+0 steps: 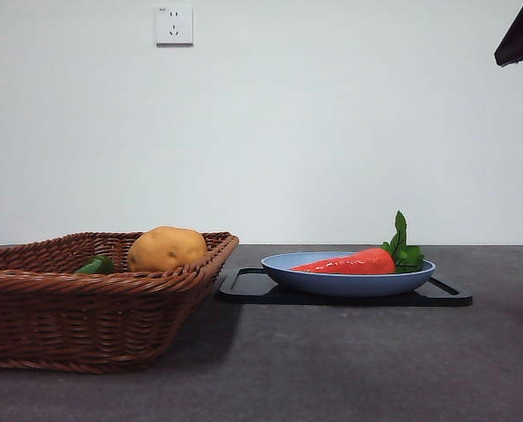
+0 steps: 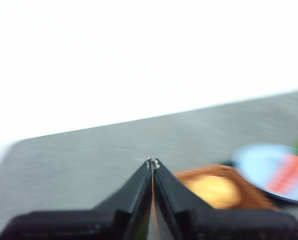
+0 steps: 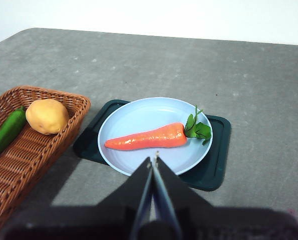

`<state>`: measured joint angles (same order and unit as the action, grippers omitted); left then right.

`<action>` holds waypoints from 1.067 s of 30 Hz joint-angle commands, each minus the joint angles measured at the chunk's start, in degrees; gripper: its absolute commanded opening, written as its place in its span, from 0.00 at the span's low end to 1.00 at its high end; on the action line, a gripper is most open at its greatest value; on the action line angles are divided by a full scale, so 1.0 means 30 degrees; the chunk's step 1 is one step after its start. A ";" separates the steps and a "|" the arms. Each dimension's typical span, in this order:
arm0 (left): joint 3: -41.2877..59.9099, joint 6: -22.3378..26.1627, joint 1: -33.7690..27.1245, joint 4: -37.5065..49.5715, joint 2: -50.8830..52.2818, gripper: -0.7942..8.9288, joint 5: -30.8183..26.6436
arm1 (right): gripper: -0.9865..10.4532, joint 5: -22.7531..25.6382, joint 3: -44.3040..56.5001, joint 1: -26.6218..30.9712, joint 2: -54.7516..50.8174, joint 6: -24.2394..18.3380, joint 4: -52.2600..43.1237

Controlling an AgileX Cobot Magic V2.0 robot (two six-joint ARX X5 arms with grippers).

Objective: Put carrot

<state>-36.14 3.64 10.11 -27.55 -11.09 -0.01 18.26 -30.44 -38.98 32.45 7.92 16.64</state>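
Observation:
The carrot (image 1: 353, 263) is orange-red with green leaves at its thick end. It lies on a light blue plate (image 1: 307, 280), which sits on a black tray (image 1: 243, 288). In the right wrist view the carrot (image 3: 146, 138) lies across the plate (image 3: 133, 117), leaves to one side. My right gripper (image 3: 154, 160) is shut and empty, raised to the right of the plate. My left gripper (image 2: 153, 162) is shut and empty, raised over the table; its blurred view shows the carrot (image 2: 286, 172) on the plate (image 2: 254, 162).
A brown wicker basket (image 1: 32, 308) stands left of the tray, holding a yellowish potato (image 1: 166, 249) and a green vegetable (image 1: 96, 265). In the right wrist view they show as basket (image 3: 36, 150), potato (image 3: 47, 116) and green vegetable (image 3: 6, 132). A black arm tip (image 1: 520, 35) is at top right.

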 commanded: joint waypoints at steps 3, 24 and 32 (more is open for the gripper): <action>0.1501 0.0284 -0.2390 0.0321 0.1107 0.09 0.0160 | 0.10 0.0095 -0.0124 -0.0138 0.0036 0.0044 -0.0262; 1.0528 0.0277 -0.3162 0.4452 0.3672 0.09 0.0036 | 0.10 0.0087 -0.0124 -0.0138 0.0036 0.0044 -0.0262; 1.1635 0.0219 -0.3147 0.5100 0.3672 0.09 0.0058 | 0.10 0.0095 -0.0117 -0.0138 0.0036 0.0044 -0.0262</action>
<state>-1.98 4.01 0.80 -13.10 -0.32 0.19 18.24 -30.44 -38.98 32.45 7.90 16.64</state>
